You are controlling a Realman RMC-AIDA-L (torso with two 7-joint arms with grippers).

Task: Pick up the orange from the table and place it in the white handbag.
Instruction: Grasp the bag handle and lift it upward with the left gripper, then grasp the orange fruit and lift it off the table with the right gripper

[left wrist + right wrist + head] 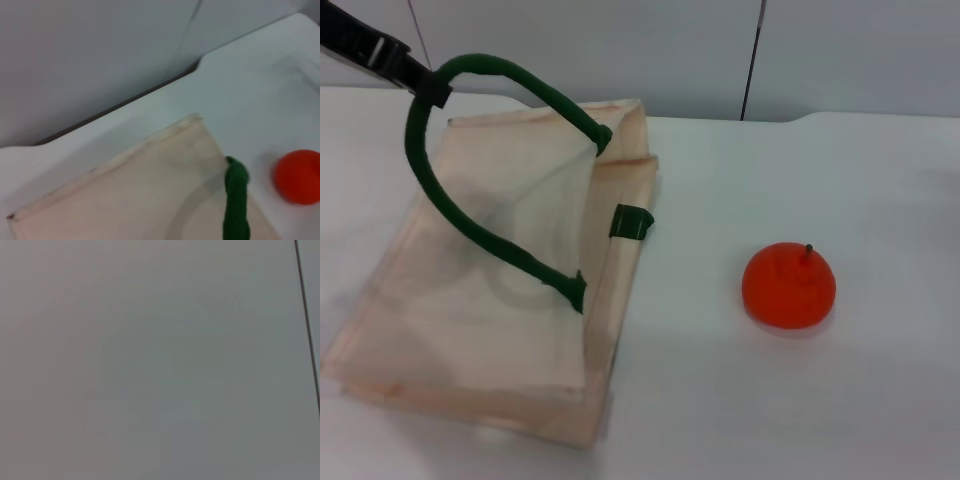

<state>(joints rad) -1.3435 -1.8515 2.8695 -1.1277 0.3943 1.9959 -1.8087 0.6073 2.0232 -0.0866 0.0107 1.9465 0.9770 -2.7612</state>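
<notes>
The orange [788, 285] sits on the white table [820, 410], stem up, to the right of the white handbag [510, 310]. The handbag lies flat at the left. My left gripper [428, 92] reaches in from the top left corner and is shut on one green handle [520, 75], holding it up above the bag's mouth. In the left wrist view the bag [130, 200], the handle [236, 200] and the orange [298, 176] all show. A second handle shows faintly through the cloth. My right gripper is out of view; its wrist view shows only a grey wall.
A small green tab [630, 222] sits on the bag's right edge, facing the orange. A grey wall [620, 50] with a dark vertical seam [752, 60] runs behind the table's far edge.
</notes>
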